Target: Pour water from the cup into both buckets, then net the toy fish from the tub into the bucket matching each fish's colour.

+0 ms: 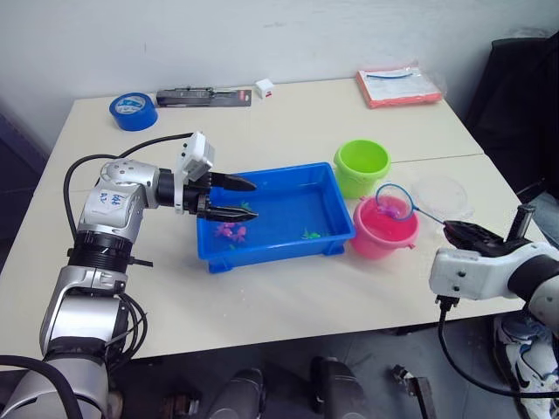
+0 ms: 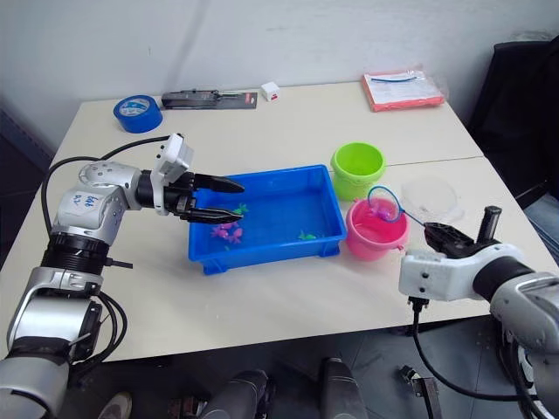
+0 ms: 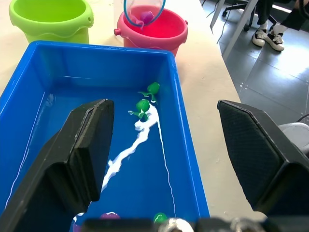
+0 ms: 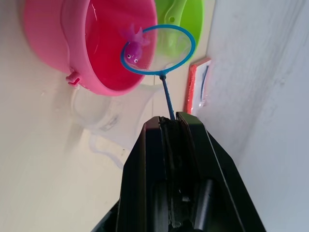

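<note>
Net (image 4: 157, 50) blue-rimmed with pink fish (image 4: 133, 50), pinched by right hand (image 4: 170, 125), left hand (image 1: 234, 197) spread.

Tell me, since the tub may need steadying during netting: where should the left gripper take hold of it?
Grip the tub's rolled rim on its near-left short wall. The open left gripper hangs just above that end, but must turn its fingers downward before coming down with one finger each side of the thin upright wall.

I see net (image 1: 395, 200) hoop over pink bucket (image 1: 382, 230) mouth; green bucket (image 1: 362, 166) just beside; left gripper (image 1: 246, 198) blocks tub (image 1: 271, 251) left end; near worktop (image 1: 288, 297) open.
</note>
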`<state>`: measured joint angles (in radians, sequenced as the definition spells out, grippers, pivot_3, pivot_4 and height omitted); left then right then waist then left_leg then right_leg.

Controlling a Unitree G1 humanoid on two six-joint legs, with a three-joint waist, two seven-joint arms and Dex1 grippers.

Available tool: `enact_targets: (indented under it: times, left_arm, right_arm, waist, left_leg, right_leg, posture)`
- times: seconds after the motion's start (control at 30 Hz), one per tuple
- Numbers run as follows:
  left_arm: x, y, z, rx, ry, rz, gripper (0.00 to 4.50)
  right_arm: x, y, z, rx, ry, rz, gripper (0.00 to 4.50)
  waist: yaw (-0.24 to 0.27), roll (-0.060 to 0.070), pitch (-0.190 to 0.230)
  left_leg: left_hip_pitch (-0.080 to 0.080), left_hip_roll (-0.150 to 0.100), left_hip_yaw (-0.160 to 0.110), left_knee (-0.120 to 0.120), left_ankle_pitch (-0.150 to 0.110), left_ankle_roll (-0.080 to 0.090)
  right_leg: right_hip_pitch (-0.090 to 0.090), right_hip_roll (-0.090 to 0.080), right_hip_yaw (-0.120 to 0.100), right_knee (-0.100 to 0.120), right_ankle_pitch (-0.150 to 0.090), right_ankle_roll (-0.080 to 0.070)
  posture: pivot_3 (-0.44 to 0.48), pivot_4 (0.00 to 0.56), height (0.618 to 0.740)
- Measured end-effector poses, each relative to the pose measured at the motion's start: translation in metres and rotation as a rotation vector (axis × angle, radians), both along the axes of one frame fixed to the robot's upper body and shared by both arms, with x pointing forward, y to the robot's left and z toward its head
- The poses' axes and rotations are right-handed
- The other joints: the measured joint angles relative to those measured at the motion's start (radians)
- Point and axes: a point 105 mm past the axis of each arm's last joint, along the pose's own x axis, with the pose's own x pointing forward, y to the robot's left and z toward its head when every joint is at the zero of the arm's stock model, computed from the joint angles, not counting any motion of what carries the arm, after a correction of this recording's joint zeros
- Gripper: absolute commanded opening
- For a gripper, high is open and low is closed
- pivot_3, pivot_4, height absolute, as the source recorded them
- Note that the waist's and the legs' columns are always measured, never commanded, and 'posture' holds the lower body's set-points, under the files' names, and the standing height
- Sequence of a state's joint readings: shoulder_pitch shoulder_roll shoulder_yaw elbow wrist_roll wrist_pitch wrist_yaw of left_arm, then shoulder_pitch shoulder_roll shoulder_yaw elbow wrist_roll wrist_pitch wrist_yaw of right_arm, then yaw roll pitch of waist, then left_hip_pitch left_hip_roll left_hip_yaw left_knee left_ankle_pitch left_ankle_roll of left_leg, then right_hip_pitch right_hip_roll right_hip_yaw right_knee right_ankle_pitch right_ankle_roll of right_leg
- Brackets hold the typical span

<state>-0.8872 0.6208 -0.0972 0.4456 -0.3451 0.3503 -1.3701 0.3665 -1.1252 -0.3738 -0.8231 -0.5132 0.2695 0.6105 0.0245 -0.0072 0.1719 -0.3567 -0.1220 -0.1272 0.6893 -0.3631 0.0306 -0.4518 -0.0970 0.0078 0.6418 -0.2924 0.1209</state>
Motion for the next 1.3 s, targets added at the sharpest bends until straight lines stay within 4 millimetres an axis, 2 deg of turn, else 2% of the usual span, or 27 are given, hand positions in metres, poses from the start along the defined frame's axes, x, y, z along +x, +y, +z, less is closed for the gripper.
enact_targets:
  times: [0.2, 0.27, 0.5, 0.73, 1.1, 1.3]
  left_arm:
    - [-0.002, 0.001, -0.007, 0.0, 0.018, 0.007, 3.71]
    - [-0.004, 0.001, -0.009, 0.0, 0.02, 0.009, 3.71]
    - [-0.005, 0.001, -0.006, -0.009, 0.011, 0.02, 3.71]
    - [-0.007, 0.004, -0.008, -0.014, 0.016, 0.038, 3.71]
    - [-0.012, 0.006, -0.006, -0.018, -0.002, 0.047, 3.71]
    - [-0.013, 0.007, -0.009, -0.024, 0.011, 0.056, 3.71]
  right_arm:
    - [0.001, -0.008, 0.0, -0.085, -0.105, 0.024, 0.79]
    - [-0.002, -0.008, -0.008, -0.12, -0.114, 0.05, 0.79]
    - [-0.002, -0.013, -0.011, -0.194, -0.195, 0.093, 0.79]
    - [-0.003, -0.01, -0.012, -0.262, -0.294, 0.149, 0.79]
    - [-0.003, -0.011, -0.02, -0.369, -0.348, 0.221, 0.79]
    - [-0.005, -0.014, -0.017, -0.436, -0.389, 0.24, 0.79]
  waist:
    - [-0.002, 0.0, 0.0]
    - [-0.001, 0.0, 0.0]
    - [-0.001, 0.0, 0.0]
    - [-0.002, 0.0, 0.0]
    - [-0.002, 0.0, 0.0]
    - [-0.002, 0.0, 0.0]
  left_leg:
    - [0.001, 0.0, 0.0, 0.002, 0.0, 0.0]
    - [0.001, 0.0, 0.0, 0.002, 0.0, 0.0]
    - [0.001, -0.001, 0.0, 0.003, 0.0, 0.0]
    - [0.002, -0.001, 0.001, 0.003, 0.0, 0.0]
    - [0.002, -0.001, 0.001, 0.003, 0.0, 0.0]
    - [0.002, -0.001, 0.001, 0.003, 0.0, 0.0]
  right_leg:
    - [0.0, 0.0, 0.001, 0.001, 0.0, 0.0]
    - [0.0, 0.001, 0.001, 0.002, 0.0, 0.0]
    - [0.001, 0.001, 0.001, 0.002, 0.0, 0.0]
    - [0.001, 0.001, 0.002, 0.002, 0.0, 0.0]
    - [0.001, 0.001, 0.002, 0.002, 0.0, 0.0]
    - [0.001, 0.002, 0.002, 0.002, 0.0, 0.0]
  posture:
    - [0.0, 0.15, 0.74]
    - [0.0, 0.15, 0.74]
    - [0.0, 0.15, 0.74]
    - [0.0, 0.15, 0.74]
    - [0.0, 0.15, 0.74]
    - [0.0, 0.15, 0.74]
